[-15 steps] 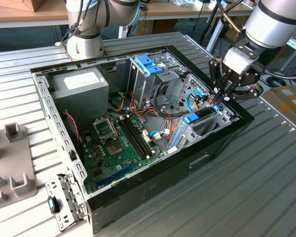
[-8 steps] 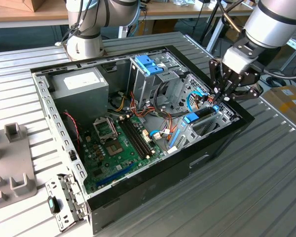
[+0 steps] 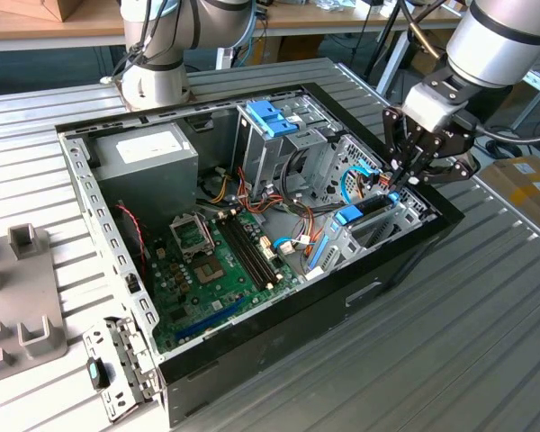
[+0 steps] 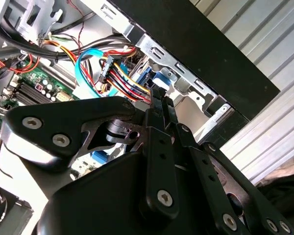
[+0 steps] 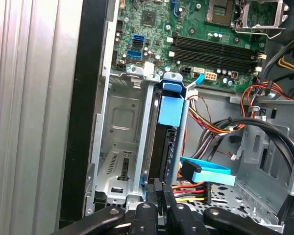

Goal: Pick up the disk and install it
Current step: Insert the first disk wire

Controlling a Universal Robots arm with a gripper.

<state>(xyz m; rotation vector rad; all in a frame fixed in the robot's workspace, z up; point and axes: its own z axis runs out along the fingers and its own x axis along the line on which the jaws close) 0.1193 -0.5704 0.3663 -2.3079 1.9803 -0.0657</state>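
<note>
Exterior view: an open computer case (image 3: 252, 297) lies on a slatted metal table (image 3: 486, 342). The gripper (image 3: 398, 183) reaches down at the case's corner on the exterior view's right, fingertips at the end of the disk (image 3: 364, 212), which stands on edge in a metal bay (image 3: 391, 220) just below them.

Second wrist view: the gripper (image 4: 159, 98) has its fingers drawn narrow, tips close together. Just beyond the tips sit a blue frame edge and a bundle of cables (image 4: 122, 81), touching or nearly so.

First wrist view: the fingers (image 5: 159, 188) press together at the near end of the disk (image 5: 169, 142), apparently pinching its blue frame. The disk runs straight ahead of the tips, partly in the bay (image 5: 122, 147).

Risk: the cables (image 5: 191, 188) lie right beside the fingertips, so they could snag. Slightly tilted, the disk could jam in its rails.
</note>
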